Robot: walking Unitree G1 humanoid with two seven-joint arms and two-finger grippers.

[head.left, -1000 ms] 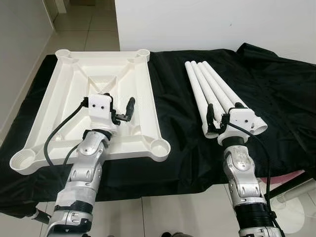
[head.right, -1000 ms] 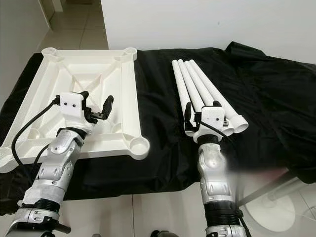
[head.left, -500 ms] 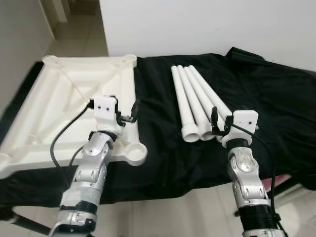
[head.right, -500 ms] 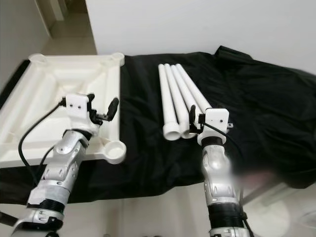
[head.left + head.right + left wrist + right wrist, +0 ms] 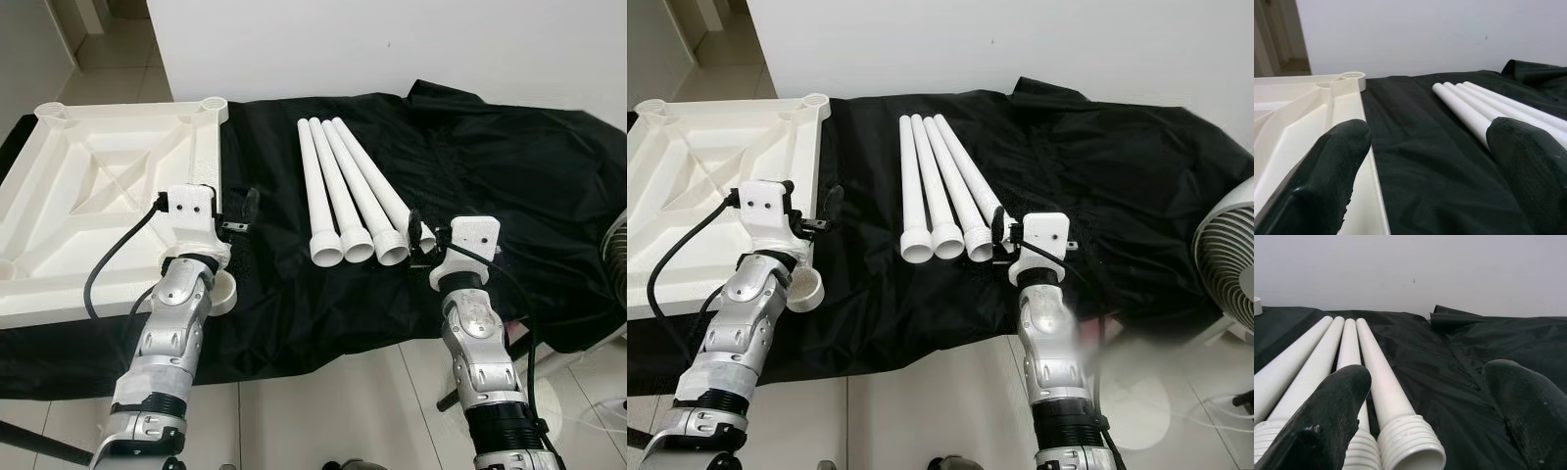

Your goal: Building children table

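While both pincers gape wide and empty, the right gripper [image 5: 423, 238] flanks the outermost table leg [image 5: 364, 182]; a skewed closure risks rolling it off the black cloth [image 5: 509, 186].

Both silver arms reach forward over the table's [image 5: 549, 176] near edge. The left end effector [image 5: 235, 217] and the right end effector [image 5: 423, 241] hover with fingers spread, empty.

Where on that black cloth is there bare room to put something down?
The widest bare stretch of black cloth lies right of the four white legs, toward the fan. A narrower strip runs between the legs and the upturned tabletop. The tabletop crowds the left end.
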